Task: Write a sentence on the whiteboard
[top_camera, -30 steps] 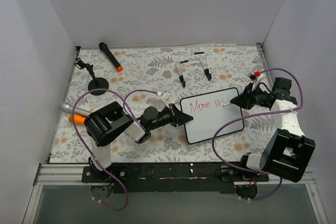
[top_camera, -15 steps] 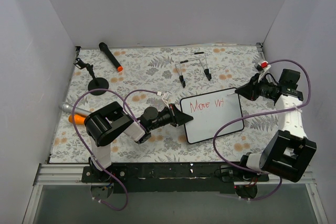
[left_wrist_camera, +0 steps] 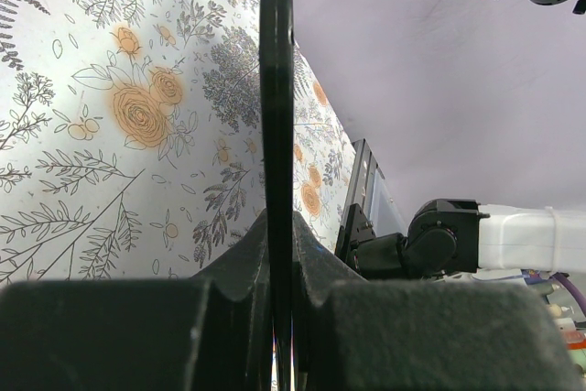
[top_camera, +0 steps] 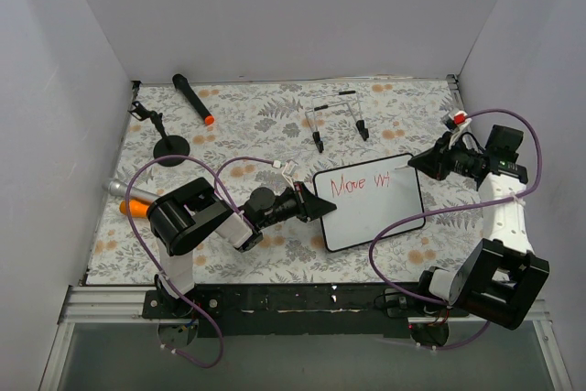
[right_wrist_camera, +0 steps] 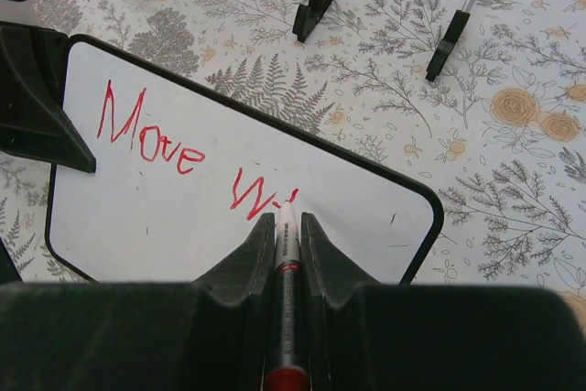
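White glossy black-framed whiteboard (top_camera: 371, 219) pinched in left gripper (top_camera: 322, 207); red handwritten sentence (right_wrist_camera: 149, 146) ahead of right gripper (right_wrist_camera: 280, 224), clenching white red-tipped marker (right_wrist_camera: 286, 309).

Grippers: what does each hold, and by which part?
Left gripper clamps the whiteboard by one short edge; right gripper grips a red marker by its barrel, tip protruding.

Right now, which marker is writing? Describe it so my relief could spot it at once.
Find the whiteboard on the right half of the floral table; the right gripper hangs off its far right corner. Shut between its fingers is a slim white marker with red trim, aimed at the red lettering. Unlike the black orange-tipped marker lying far left, it is held.
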Action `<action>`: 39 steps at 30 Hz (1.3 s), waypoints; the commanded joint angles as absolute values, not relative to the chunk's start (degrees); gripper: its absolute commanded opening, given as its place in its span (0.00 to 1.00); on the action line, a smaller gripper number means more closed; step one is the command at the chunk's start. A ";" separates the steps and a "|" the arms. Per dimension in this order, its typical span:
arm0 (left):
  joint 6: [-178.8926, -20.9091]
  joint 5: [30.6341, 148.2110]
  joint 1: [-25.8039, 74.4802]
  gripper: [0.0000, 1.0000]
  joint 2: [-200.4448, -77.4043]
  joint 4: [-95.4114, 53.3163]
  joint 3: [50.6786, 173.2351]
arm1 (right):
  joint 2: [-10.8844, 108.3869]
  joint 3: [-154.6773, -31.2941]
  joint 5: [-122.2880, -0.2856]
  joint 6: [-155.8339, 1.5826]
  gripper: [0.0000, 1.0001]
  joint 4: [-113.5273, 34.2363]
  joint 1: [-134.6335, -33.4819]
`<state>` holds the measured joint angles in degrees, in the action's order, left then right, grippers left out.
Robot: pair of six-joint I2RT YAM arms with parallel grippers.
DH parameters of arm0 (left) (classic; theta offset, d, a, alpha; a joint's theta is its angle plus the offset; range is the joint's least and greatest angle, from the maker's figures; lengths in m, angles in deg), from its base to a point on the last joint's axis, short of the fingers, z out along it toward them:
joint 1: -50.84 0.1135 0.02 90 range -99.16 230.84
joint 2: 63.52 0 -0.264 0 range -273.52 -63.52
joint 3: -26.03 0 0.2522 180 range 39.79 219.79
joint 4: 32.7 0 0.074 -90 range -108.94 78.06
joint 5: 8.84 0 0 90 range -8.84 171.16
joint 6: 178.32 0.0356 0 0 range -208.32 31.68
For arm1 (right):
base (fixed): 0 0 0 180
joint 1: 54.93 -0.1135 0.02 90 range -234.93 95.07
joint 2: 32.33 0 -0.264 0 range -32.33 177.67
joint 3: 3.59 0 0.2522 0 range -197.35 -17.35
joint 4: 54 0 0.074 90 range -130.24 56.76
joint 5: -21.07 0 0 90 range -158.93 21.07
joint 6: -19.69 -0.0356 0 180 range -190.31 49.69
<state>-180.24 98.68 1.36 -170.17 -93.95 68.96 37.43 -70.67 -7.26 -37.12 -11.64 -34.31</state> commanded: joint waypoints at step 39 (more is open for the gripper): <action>-178.85 100.23 1.09 0.00 -170.22 -97.25 69.41 | 41.58 -66.31 -9.95 -40.69 0.01 -20.20 -36.47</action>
